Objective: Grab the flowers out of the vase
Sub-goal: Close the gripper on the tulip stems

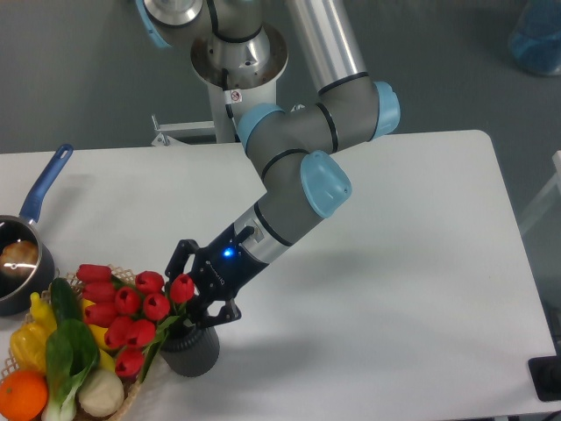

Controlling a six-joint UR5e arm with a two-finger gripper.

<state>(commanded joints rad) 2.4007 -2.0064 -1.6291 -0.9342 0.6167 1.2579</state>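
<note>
Here the gripper point(195, 294) sits low beside the flowers point(131, 307), its fingers spread on either side of the stems just above the vase point(193, 351); whether they press the stems cannot be told. The flowers stand in the vase just below the gripper, leaning away over a basket point(131, 399) of vegetables, with a saucepan point(22, 259) farther off.
</note>
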